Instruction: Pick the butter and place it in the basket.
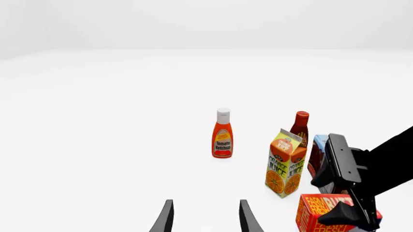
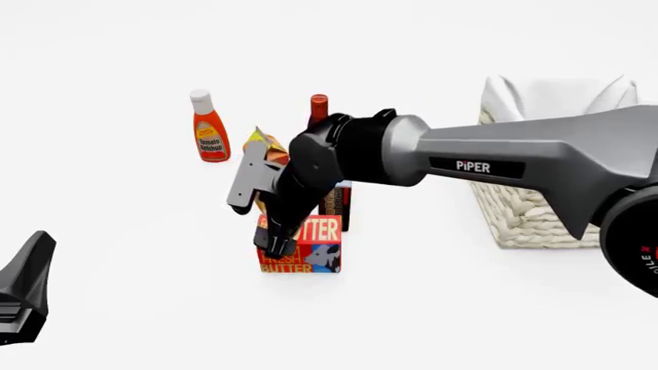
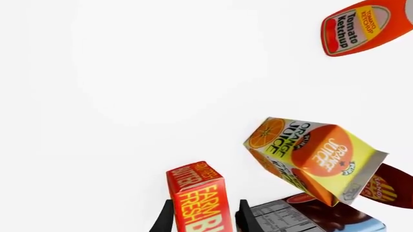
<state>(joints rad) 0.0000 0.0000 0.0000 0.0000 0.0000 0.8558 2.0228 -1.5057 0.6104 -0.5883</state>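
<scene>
The butter is a red and orange box standing upright on the white table, left of the basket, a cream woven square with white cloth lining. My right gripper reaches down over the box's top. In the right wrist view the butter stands between the two fingers of the right gripper, which is open, with a gap on one side. My left gripper is open with nothing in it, low at the front left, far from the box.
An orange juice carton and a dark pudding box stand right behind the butter, close to the right arm's wrist. A dark red sauce bottle and a ketchup bottle stand farther back.
</scene>
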